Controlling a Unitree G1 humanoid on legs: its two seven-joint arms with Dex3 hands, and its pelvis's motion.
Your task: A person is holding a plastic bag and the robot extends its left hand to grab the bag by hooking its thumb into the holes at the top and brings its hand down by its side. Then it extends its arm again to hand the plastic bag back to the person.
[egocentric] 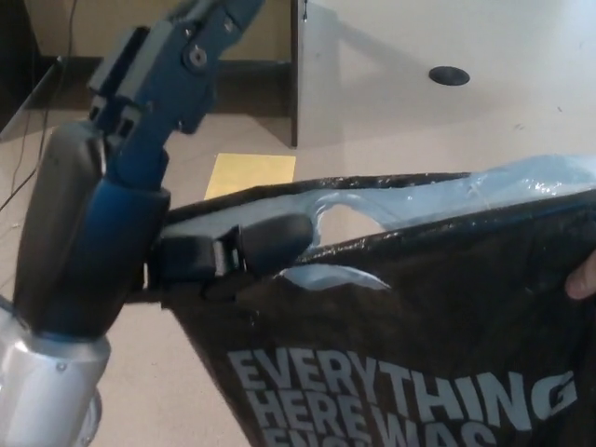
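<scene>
A black plastic bag [419,317] with white lettering and a light blue inside fills the lower right of the head view. My left hand [112,196] rises at the left, its fingers [177,56] straight and pointing up, away from the thumb. The thumb [256,242] points right and lies in the bag's open mouth at its top edge, between the two layers. The bag's rim runs taut from the thumb to the right. A person's hand [583,277] holds the bag at the right edge. My right hand does not show.
A yellow patch [250,173] lies on the floor behind the bag. A dark vertical panel edge [294,74] stands at the back, with a black round disc [449,75] to its right. A thin cable [37,140] runs along the left.
</scene>
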